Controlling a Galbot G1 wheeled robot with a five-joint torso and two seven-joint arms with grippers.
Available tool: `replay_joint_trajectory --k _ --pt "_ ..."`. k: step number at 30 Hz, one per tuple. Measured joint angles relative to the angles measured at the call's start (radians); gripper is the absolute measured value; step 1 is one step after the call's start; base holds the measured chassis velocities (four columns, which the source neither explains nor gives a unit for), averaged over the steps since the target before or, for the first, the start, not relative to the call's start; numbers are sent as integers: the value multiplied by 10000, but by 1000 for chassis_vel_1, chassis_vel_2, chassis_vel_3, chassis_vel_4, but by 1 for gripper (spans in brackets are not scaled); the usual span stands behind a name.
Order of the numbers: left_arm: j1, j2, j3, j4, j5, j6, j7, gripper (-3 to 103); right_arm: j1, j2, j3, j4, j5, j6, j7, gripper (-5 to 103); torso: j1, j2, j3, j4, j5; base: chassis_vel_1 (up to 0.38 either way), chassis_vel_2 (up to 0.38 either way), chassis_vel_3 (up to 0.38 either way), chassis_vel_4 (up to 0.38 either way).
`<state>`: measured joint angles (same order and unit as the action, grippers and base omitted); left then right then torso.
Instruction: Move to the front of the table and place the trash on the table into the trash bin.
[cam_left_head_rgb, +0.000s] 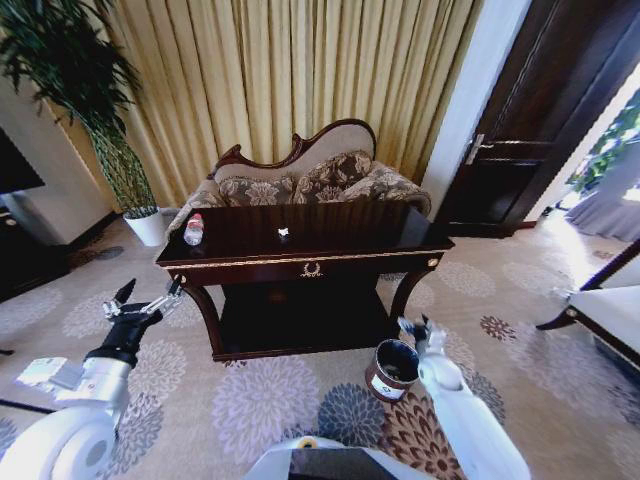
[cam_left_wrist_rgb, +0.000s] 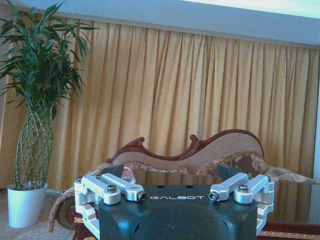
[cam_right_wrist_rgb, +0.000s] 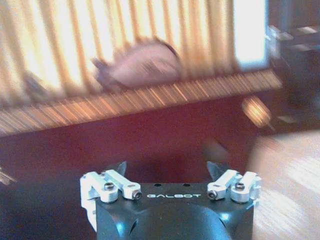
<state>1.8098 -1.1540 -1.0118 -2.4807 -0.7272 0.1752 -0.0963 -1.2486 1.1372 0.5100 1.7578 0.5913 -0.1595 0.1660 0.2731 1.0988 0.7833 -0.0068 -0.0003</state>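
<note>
Left gripper (cam_left_head_rgb: 148, 297): we are holding it wide open, empty, above the table's height.
Bottle (cam_left_head_rgb: 194, 229): sitting below and ahead of it (probably light, slippery); we are judging mid-body best.
Right gripper (cam_left_head_rgb: 413, 327): open, hanging beside the bin (cam_left_head_rgb: 391, 370).

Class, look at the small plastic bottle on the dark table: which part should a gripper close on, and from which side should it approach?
Grip the bottle around its labelled body, below the red cap. It stands upright near the table's left end, so a level approach from the front-left, where the open left gripper is, probably suits best.
</note>
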Motion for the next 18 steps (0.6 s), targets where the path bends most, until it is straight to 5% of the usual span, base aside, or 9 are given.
replay_joint_trajectory --k 2,5,18 --pt "9 -17 -5 -44 7 2 -1 100 -235 -405 -110 2198 466 -335 57 98 0 1 -1 1 -3 0 0 0 0" --pt "13 -21 -57 -64 -3 4 -3 100 -354 -652 -176 3253 485 -514 95 100 0 1 -1 -3 0 0 0 0 0" --pt "-34 152 -401 -120 -313 263 -46 100 -555 -735 -191 3480 -922 -408 -456 100 -1 1 0 -2 3 0 0 0 0"
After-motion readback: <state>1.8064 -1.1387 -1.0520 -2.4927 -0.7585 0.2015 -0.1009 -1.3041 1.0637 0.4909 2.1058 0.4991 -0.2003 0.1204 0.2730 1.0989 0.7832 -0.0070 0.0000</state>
